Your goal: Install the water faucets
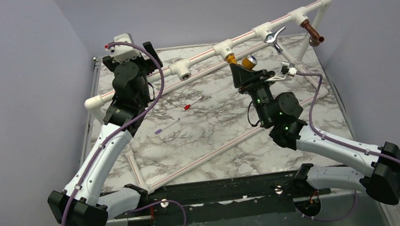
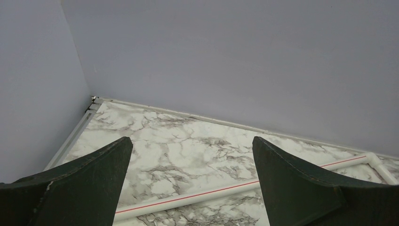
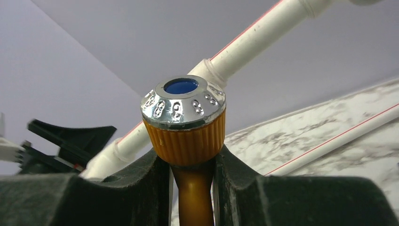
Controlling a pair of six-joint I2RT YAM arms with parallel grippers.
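Note:
My right gripper is shut on the mustard-yellow faucet and holds it at a white tee of the raised pipe. In the right wrist view the fingers clamp its stem below the ribbed knob with the silvery cap. The chrome lever faucet and the copper-brown faucet hang from tees further right. The tee at the left shows an open socket. My left gripper is open and empty at the back left, its fingers over the marble. The black orange-tipped faucet is out of view.
The white pipe frame runs diagonally across the marble table, with lower pipes lying on it. A thin white red-tipped stick and a purple-tipped stick lie mid-table. Lilac walls enclose the back and sides.

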